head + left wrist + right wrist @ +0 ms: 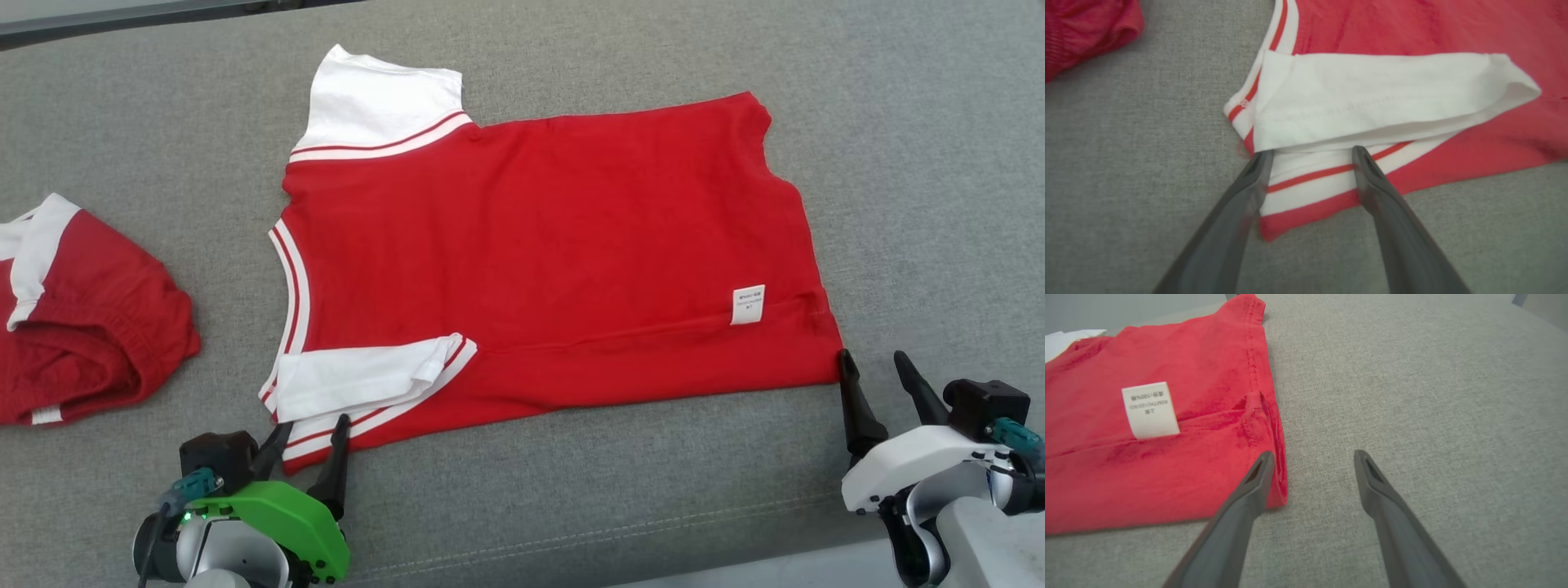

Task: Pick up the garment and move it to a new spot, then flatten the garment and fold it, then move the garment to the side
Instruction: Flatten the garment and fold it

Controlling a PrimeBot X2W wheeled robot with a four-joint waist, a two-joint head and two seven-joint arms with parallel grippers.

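The garment [555, 245] is a red T-shirt with white sleeves, lying flat on the grey cushion, collar to the left. Its near sleeve [1372, 98] is folded back over the red body. My left gripper [312, 431] is open at the near left corner, its fingers straddling the striped sleeve band [1310, 179]. My right gripper [875, 363] is open at the near right hem corner [1274, 473], the left finger over the cloth edge, the other over bare cushion. A white label [1150, 409] lies near that corner.
A second red and white garment [77, 318] lies bunched at the left edge of the grey cushion [898, 163]. A seam runs along the cushion's near edge [620, 531]. Bare cushion lies to the right of the shirt.
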